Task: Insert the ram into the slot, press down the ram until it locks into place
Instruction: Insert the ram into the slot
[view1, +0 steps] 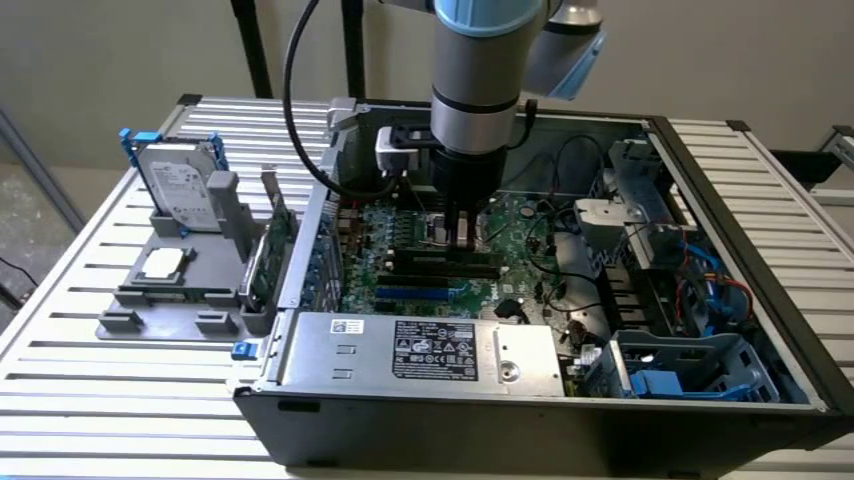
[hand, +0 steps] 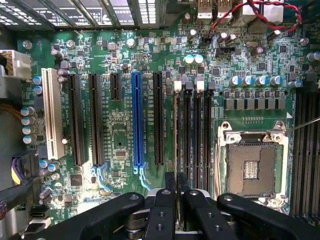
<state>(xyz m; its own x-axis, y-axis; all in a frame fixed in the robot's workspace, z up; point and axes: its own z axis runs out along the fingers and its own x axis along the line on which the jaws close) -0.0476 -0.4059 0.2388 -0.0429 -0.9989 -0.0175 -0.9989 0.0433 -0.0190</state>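
Clamping the ram (hand: 176, 135) (seen edge-on), pincer (hand: 176, 182) over the slot (hand: 177, 87).

Robotics lab: open computer case (view1: 534, 432) on slatted metal bench (view1: 94, 385).

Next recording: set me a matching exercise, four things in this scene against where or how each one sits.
Things:
1 hard drive
2 processor socket
3 gripper
4 power supply

Place or state:
A low over the motherboard
B on the grey stand outside the case
C bare, silver-framed
D flat along the case's near wall

Pairs: 1-B, 2-C, 3-A, 4-D
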